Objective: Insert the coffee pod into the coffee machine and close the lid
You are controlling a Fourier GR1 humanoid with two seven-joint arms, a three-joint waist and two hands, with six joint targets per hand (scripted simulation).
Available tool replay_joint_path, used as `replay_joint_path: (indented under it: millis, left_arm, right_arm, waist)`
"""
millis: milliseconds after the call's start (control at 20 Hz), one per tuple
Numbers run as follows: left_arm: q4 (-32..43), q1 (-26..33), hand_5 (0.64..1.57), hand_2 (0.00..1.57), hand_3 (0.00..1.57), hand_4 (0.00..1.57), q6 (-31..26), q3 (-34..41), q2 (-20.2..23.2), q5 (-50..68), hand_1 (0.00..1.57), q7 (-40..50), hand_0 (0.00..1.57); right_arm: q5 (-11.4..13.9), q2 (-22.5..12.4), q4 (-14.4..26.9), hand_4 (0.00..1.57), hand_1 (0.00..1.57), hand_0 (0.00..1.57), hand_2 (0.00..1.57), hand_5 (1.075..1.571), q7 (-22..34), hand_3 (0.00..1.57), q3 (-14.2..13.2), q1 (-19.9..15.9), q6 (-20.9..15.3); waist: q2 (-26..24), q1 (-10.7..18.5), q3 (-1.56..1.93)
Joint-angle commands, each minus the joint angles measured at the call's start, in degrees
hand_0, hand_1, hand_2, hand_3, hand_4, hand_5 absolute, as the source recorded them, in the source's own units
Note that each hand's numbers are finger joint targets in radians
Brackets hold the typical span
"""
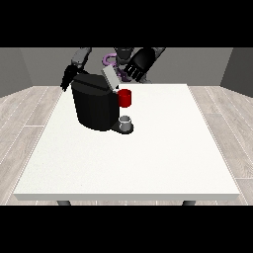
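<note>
Black and boxy, the coffee machine (94,106) stands on the white counter (148,158) toward ten o'clock from its middle, its grey lid (110,77) tilted up, a red thing at the machine (125,98) at its three o'clock side. Below that, on the machine's base, sits a small grey thing (126,120); whether it is the pod I cannot tell. The hand at the view's right (137,64) hovers at the lid's one o'clock with fingers relaxed and holding nothing, while the hand at the view's left (68,77) hangs at the machine's ten o'clock, its fingers too small to judge.

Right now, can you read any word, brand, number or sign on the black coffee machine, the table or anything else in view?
None: no text, number or sign shows on the black boxy coffee machine, its raised grey lid, the red thing at the machine or the large white table.
</note>
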Motion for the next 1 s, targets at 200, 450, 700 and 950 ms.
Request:
replay_joint_path:
  millis: [200, 450, 700, 950]
  left_arm:
    - [1.8, -3.5, 1.571, 1.29, 1.24, 0.49, 0.4, 1.1, 0.7, -0.2, 1.22, -0.2, 1.22]
    - [1.7, -3.5, 1.571, 1.24, 1.22, 0.46, 0.0, 0.3, 1.6, -1.1, 1.17, -2.5, 1.17]
    - [2.2, -2.1, 1.571, 1.29, 1.22, 0.43, 1.7, -0.2, 0.1, -2.0, 1.24, -2.1, 1.24]
    - [5.1, -5.6, 1.571, 1.23, 1.20, 0.44, -2.4, 2.3, 4.0, -0.5, 1.19, -2.6, 1.19]
  right_arm:
    - [1.5, 2.1, -1.4, 0.06, 0.00, 0.00, 0.00, 1.571, 0.7, 0.00, 1.1, -1.7, -2.7]
    - [0.2, -1.2, -0.2, 0.00, 0.00, 0.00, 0.00, 1.571, -0.7, 0.00, -2.1, -3.3, -1.6]
    - [-1.5, -1.3, -0.7, 0.22, 0.00, 0.00, 0.00, 1.571, -2.0, 0.00, -2.3, -1.4, 0.6]
    - [-0.4, -0.7, -1.5, 0.04, 0.00, 0.00, 0.00, 1.571, 2.2, 0.00, -1.5, -4.5, -0.8]
  waist:
    - [4.3, -1.5, 0.00]
    - [6.2, -0.5, 0.01]
    - [5.3, -1.7, 0.01]
    - [6.9, -2.3, -0.01]
